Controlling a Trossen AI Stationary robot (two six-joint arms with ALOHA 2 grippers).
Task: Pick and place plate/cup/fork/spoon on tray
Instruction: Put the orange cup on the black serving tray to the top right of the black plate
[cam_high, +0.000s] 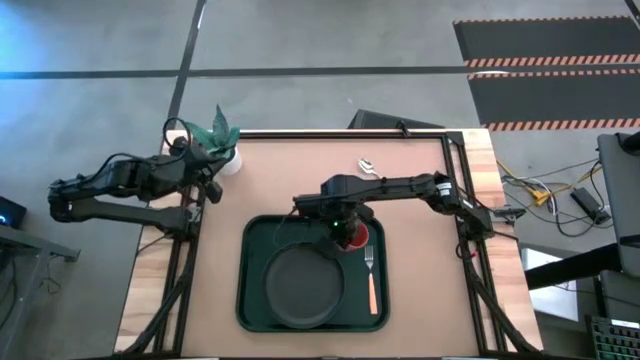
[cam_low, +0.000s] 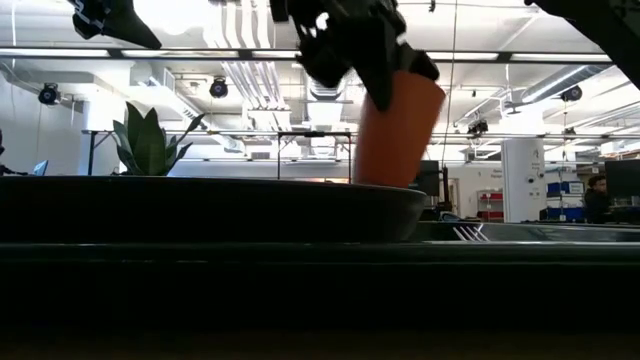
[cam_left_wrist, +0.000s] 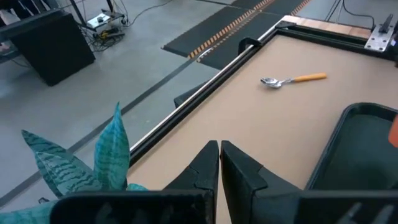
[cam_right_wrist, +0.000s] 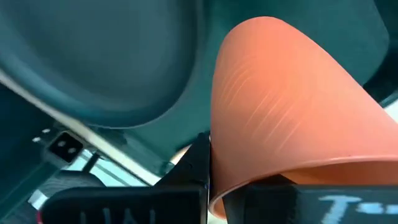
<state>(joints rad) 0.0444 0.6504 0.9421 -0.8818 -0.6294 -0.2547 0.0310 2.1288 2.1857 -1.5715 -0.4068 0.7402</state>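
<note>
Right gripper (cam_high: 345, 232) clamped on red cup (cam_low: 398, 128), tilted, just above tray (cam_high: 258, 232) beside plate (cam_high: 300, 285). Best to level the cup and lower until seated before releasing. Left gripper (cam_left_wrist: 219, 163) together, idle near plant (cam_high: 213, 135).

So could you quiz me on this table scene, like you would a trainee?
1. True or false: the spoon lies on the tray.
2. Which gripper holds the red cup? A) left B) right C) neither
3. Fill in: beside the plate, the ____ already lies on the tray.

Key:
1. False; it lies on the table, off the tray.
2. B; the right gripper is shut on its rim. The left gripper waits shut by the plant.
3. Fork.
</note>
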